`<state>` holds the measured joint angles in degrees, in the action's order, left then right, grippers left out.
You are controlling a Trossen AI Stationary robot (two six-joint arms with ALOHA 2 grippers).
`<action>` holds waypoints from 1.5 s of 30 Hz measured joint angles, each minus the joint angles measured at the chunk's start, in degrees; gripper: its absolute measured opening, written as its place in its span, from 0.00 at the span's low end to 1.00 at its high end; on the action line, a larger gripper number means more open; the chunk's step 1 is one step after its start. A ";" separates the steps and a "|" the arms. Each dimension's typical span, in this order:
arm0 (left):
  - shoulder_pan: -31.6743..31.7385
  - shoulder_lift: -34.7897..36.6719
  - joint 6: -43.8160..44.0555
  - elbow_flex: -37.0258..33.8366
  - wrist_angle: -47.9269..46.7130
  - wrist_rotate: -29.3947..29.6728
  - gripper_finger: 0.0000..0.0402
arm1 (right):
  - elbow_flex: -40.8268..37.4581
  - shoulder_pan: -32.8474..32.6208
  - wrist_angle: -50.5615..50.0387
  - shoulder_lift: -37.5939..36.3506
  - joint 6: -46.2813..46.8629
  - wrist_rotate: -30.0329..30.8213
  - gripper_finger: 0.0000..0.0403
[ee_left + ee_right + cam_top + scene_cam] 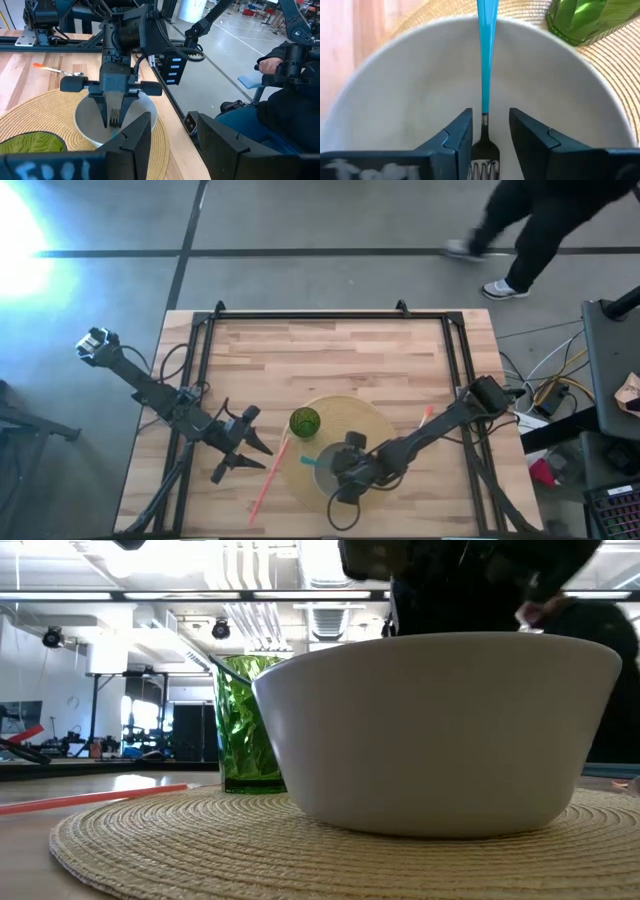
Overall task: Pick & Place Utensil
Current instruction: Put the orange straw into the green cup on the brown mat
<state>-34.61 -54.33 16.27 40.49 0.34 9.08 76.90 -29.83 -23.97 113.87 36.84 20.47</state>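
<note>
A fork with a blue handle (485,60) lies in the white bowl (322,472), handle leaning up over the bowl's rim (308,461), tines (482,167) toward my right gripper. My right gripper (490,122) slants down into the bowl, open, one finger on each side of the fork's neck with a gap showing beside it. The left wrist view shows the tines (115,117) between those fingers. The bowl stands on a round woven mat (375,420) beside a green glass (305,422). My left gripper (240,452) waits open, left of the mat.
A long pink straw (268,480) lies on the table at the mat's left edge. An orange-handled spoon (425,418) lies by the mat's right edge. A black frame (330,317) borders the table. A person walks past the far side (540,230); another sits nearby (290,100).
</note>
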 joint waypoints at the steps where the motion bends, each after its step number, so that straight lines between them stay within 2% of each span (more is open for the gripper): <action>1: 0.00 0.06 -0.02 0.00 0.01 0.00 0.38 | 0.00 -0.02 -0.01 -0.42 0.00 -0.04 0.32; 6: 0.01 0.33 0.02 1.42 -2.11 0.21 0.38 | 0.00 -0.28 -2.23 -3.64 -0.02 -0.15 0.35; 12: 0.01 0.29 1.01 7.73 -14.14 5.20 0.38 | -0.11 -0.56 -5.54 -8.02 -1.57 0.03 0.36; 20: 0.02 -0.82 11.79 15.51 -30.15 7.53 0.38 | -0.33 -0.54 -14.98 -14.45 -2.05 0.96 0.32; 25: 0.02 -3.46 19.72 18.21 -38.58 7.20 0.38 | -0.92 -0.54 -19.24 -19.69 -2.01 5.70 0.30; 30: 0.00 -6.56 25.59 18.40 -40.01 3.26 0.38 | -1.78 -0.54 -21.59 -25.62 -0.96 9.58 0.30; 36: -0.07 -11.27 31.48 18.40 -40.43 -3.18 0.38 | -2.49 -0.54 -24.93 -30.78 -0.39 11.30 0.32; 45: -0.68 -18.44 38.29 18.36 -41.09 -8.16 0.38 | -2.49 -0.54 -29.91 -32.93 3.52 12.79 0.32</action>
<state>-35.29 -72.78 54.56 58.85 -40.75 0.92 74.41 -30.37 -53.88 80.95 40.36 33.26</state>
